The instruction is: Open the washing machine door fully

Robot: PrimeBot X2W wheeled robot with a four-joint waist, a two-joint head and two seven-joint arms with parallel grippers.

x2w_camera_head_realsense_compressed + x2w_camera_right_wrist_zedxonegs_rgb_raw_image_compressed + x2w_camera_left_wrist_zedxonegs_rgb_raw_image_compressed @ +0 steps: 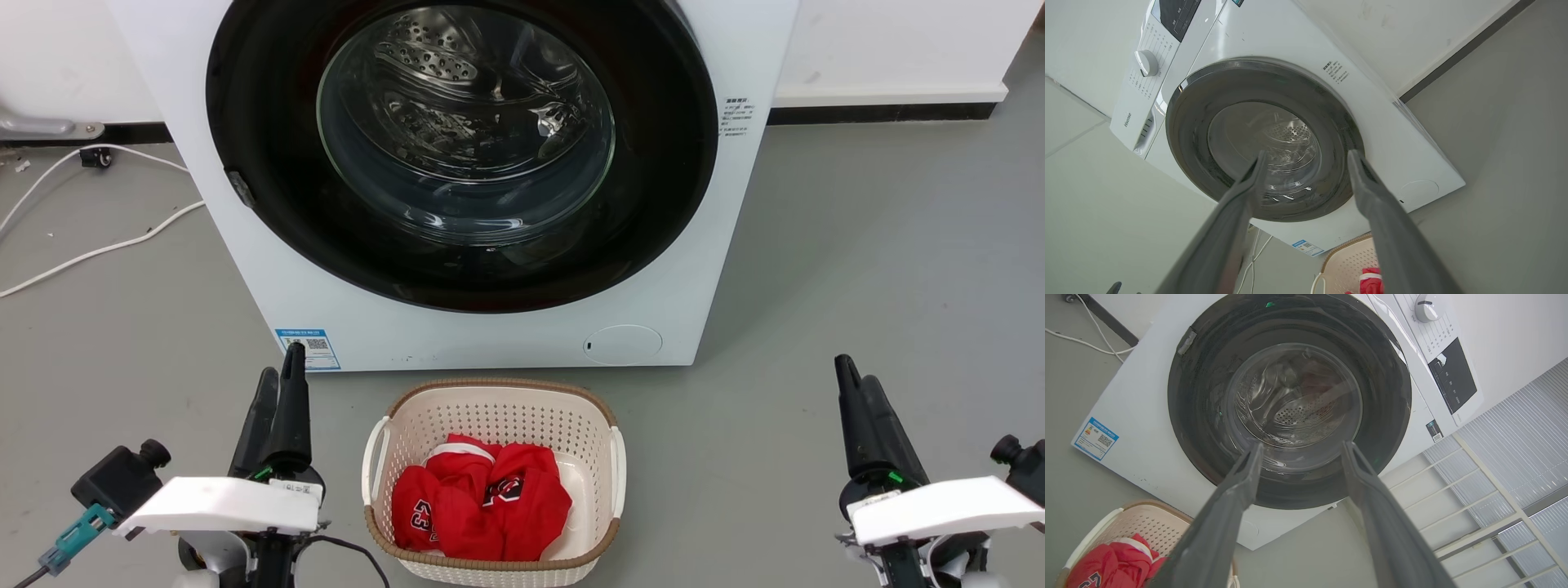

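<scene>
- left gripper (280, 369) and right gripper (856, 374) sit low at either side, fingers spread apart, holding nothing
- laundry basket (498, 390) with red clothes (482, 506) stands between them
- beyond, the washing machine (490, 343); its washing machine door (463, 139) lies shut, well apart from both grippers

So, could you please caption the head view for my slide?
Washing machine door shut; basket of red clothes on the floor before it.

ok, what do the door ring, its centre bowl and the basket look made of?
door ring: glossy black plastic, probably; mirror-like sheen.
centre bowl: clear glass by the look; drum visible through, reflections.
basket: cream moulded plastic, matte, perforated walls; brown rim looks woven, could be imitation.
</scene>
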